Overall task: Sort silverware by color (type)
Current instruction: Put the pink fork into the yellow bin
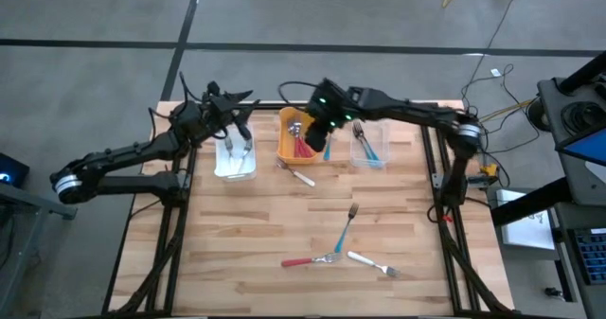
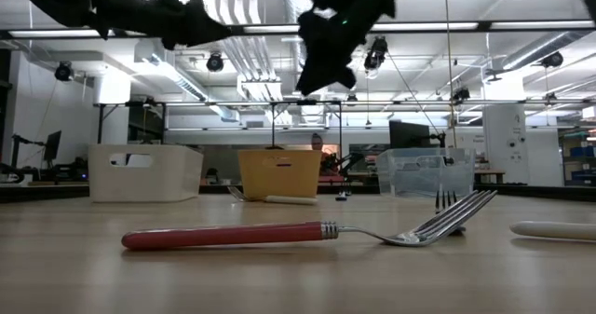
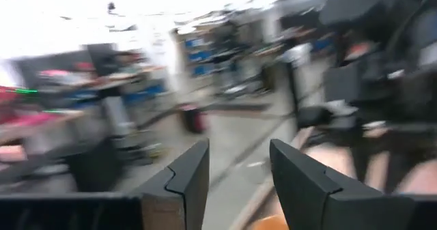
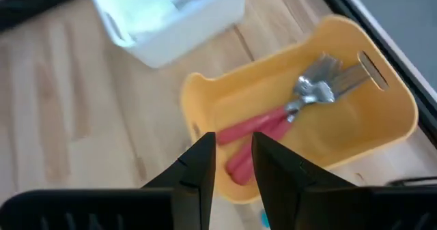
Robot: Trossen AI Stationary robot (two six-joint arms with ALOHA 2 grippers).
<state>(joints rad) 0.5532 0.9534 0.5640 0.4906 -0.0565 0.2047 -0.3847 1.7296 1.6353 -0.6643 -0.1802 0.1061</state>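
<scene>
My right gripper hovers above the orange bin with a narrow gap between its fingers and nothing in it. Red-handled forks lie inside that bin, heads toward its far end. My left gripper is open and empty above the far end of the white bin, which holds white-handled pieces. Teal-handled pieces lie in the clear bin. On the bare table lie a red fork, a teal fork, a white fork, and a white-handled utensil.
The three bins stand in a row along the far edge of the table: white on the left, orange in the middle, clear on the right. Both arms reach in over this row. The loose forks lie toward the near right, with bare wood around them.
</scene>
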